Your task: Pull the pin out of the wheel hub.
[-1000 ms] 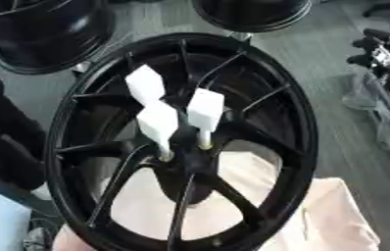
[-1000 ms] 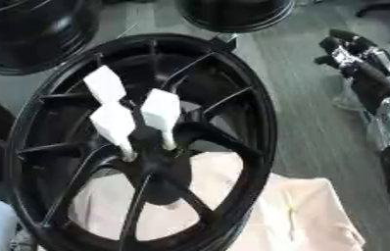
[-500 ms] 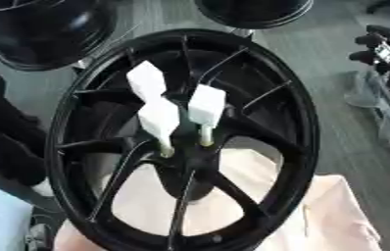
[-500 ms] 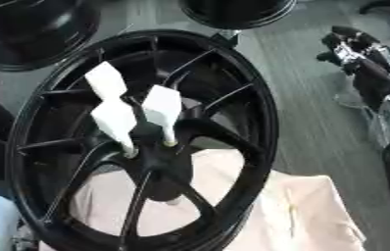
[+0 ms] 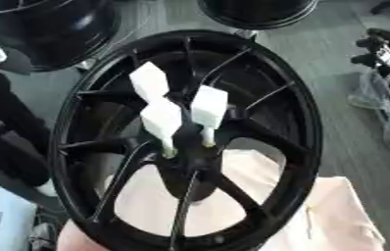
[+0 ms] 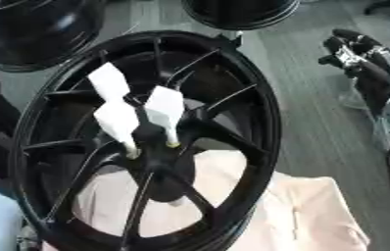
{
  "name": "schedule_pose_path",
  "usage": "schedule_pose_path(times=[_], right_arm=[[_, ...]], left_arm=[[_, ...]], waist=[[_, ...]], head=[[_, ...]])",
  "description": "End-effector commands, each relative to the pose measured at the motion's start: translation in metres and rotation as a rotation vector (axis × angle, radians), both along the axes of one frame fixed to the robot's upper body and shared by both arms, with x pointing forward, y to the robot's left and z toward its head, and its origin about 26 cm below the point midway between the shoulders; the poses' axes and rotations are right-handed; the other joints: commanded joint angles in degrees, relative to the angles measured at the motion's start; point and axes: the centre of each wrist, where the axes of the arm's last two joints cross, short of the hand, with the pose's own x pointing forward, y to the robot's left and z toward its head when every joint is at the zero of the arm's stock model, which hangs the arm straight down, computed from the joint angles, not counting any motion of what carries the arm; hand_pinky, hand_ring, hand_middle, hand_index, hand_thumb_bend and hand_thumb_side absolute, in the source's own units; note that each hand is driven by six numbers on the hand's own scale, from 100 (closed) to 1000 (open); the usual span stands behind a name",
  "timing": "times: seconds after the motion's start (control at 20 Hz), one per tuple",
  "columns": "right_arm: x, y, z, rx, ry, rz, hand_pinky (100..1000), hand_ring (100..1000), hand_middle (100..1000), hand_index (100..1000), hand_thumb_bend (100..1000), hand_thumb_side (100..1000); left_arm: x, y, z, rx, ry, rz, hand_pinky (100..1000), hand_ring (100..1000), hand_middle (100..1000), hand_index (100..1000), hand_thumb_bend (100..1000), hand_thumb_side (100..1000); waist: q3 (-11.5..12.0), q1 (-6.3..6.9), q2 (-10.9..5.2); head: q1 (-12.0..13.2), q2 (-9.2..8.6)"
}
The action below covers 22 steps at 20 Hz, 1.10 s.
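hub centre: three white-handled pins (image 5: pixel 208 109) crowded together, spokes (image 5: pixel 258 135) fanning round — narrow gaps | wheel (image 5: pixel 305 122) right: open grey floor (image 5: pixel 335 73) | far: two more black wheels (image 5: pixel 53 29) | right edge: robot's hand (image 6: pixel 357 54) beside the way in

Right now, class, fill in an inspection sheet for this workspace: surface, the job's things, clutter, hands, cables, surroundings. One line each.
Surface: pale cloth under the lower part of the wheel; grey floor beyond.
Job's things: black spoked wheel hub, tilted toward the camera; three pins with white flat heads, upper left pin, lower left pin, right pin, all seated at the hub centre, none pulled yet.
Clutter: clear plastic wrapping at the right.
Hands: right hand at the upper right edge, away from the wheel, fingers unclear; left hand nothing seen.
Cables: nothing seen.
Surroundings: two more black wheels behind.
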Motion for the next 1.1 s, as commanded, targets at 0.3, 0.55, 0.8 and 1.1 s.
schedule_pose_path(times=[0.3, 0.55, 0.8, 1.1], right_arm=[[-0.002, -0.004, 0.013, -0.044, -0.021, -0.004, 958, 688, 763, 867, 302, 404], [-0.002, -0.004, 0.012, -0.046, -0.018, -0.004, 958, 688, 762, 866, 303, 404], [-0.001, -0.002, 0.012, -0.048, -0.018, 0.002, 958, 687, 763, 866, 305, 403], [0.000, 0.000, 0.013, -0.047, -0.020, 0.006, 959, 687, 763, 865, 304, 404]], left_arm=[[0.013, -0.016, -0.004, 0.094, -0.037, -0.037, 881, 889, 841, 902, 663, 122], [0.020, -0.032, -0.008, 0.132, -0.044, -0.069, 877, 884, 829, 895, 684, 124], [0.033, -0.047, -0.013, 0.162, -0.047, -0.074, 864, 867, 806, 870, 672, 100], [0.044, -0.059, -0.018, 0.184, -0.052, -0.099, 860, 863, 805, 869, 663, 100]], waist=[[-0.02, -0.27, -1.69], [-0.10, -0.29, -1.67], [-0.35, -0.36, -1.57], [-0.73, -0.36, -1.42]], head=[[1.09, -0.08], [1.08, -0.23], [1.16, -0.50], [1.27, -0.59]])
